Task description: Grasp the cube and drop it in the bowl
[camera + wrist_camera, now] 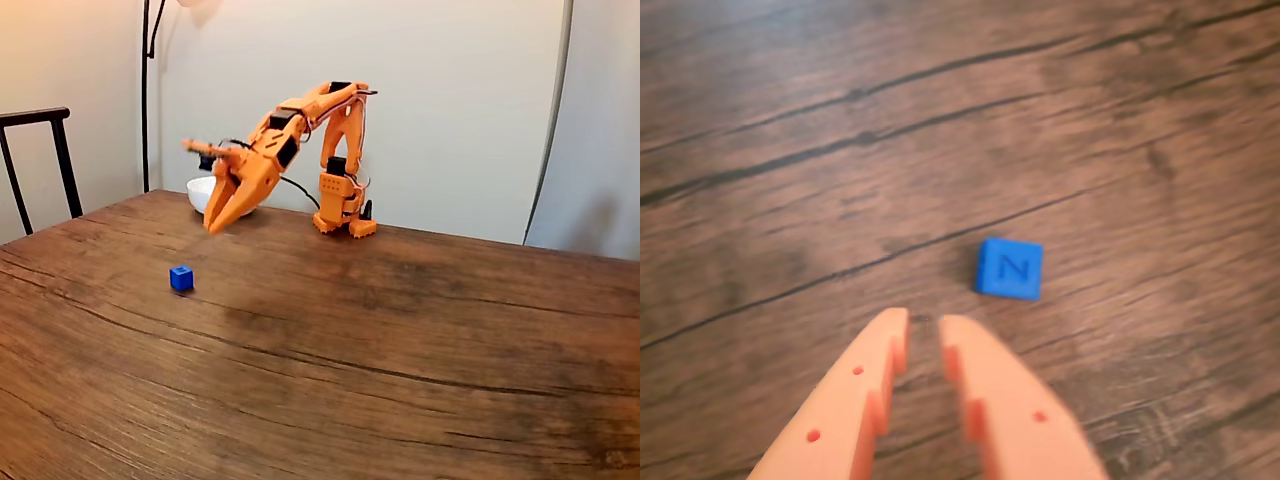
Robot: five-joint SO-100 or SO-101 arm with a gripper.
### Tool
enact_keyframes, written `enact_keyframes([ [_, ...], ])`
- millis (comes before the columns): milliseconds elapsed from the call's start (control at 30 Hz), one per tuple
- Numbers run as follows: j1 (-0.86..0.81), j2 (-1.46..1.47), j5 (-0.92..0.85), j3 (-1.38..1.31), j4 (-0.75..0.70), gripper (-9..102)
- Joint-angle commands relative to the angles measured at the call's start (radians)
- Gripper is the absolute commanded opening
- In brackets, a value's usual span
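Desk [400, 380]: dark wood grain, bare in front.
Cube [181, 278]: blue, resting on the desk alone; in the wrist view [1009, 268] its top face bears an "N".
Pincer [214, 228]: orange, raised above the desk beyond the cube, tips slightly parted, pinching nothing.
Bowl [202, 190]: white, behind the pincer, partly hidden.
Chair [40, 150]: far left.

We read a single capital letter "N" on the upward face of the blue cube [1009, 268] in the wrist view, raised or engraved in the same blue as the cube itself. In the fixed view the cube [181, 278] is too small for us to read the letter. We find no other text, brand, number or sign in either view.
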State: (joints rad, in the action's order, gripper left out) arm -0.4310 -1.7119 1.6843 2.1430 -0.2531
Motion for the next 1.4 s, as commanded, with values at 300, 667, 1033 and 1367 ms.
enact_keyframes([
  [300,-0.026,0.080,0.020,-0.066,0.084,18],
  [667,-0.028,0.279,0.072,-0.236,0.101,48],
  [1033,-0.021,0.360,0.063,-0.249,0.107,47],
  [1367,-0.020,0.411,0.061,-0.252,0.110,47],
])
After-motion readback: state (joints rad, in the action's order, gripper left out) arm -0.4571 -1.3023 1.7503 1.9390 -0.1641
